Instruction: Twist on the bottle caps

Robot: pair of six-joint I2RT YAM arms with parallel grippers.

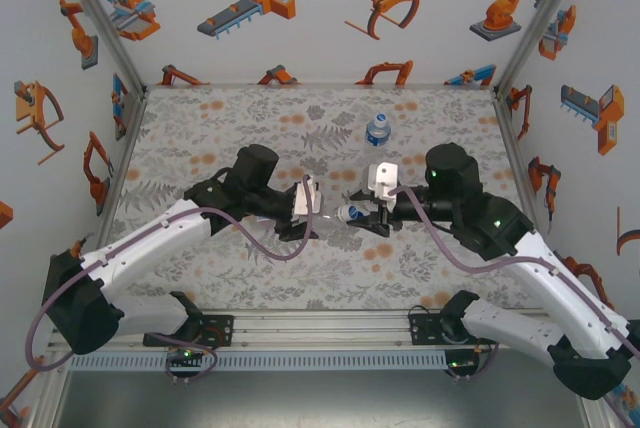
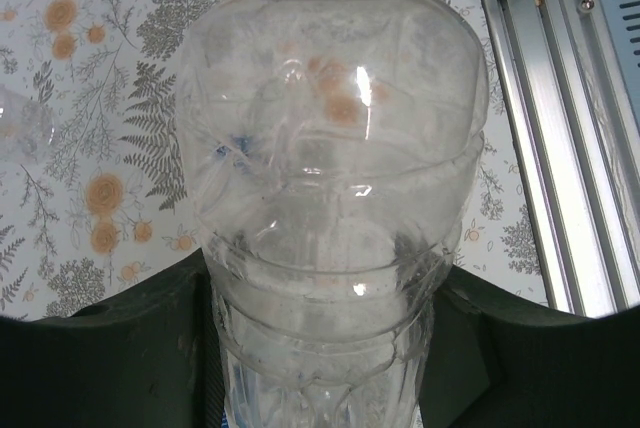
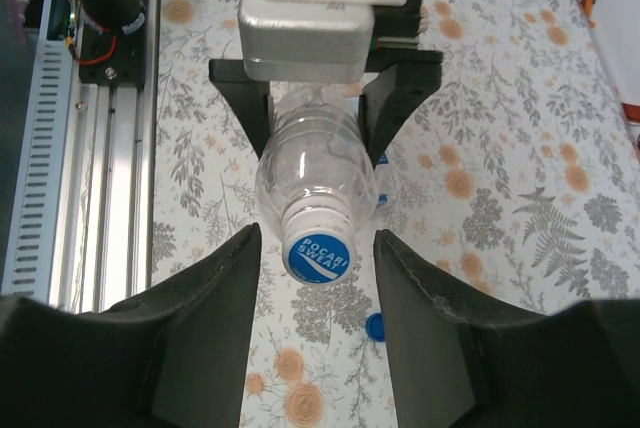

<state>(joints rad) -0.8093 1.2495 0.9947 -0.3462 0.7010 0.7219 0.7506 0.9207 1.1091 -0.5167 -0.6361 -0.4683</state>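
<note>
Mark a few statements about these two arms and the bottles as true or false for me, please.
1. The left tool grips a clear bottle. True.
2. That bottle's neck is bare. False: a blue cap sits on it.
3. The right tool stands open around the blue cap, with a gap on either side. True.
4. The second bottle, farther back, lies on its side. False: it stands upright.
5. A loose cap, also blue, lies on the mat. True.
</note>
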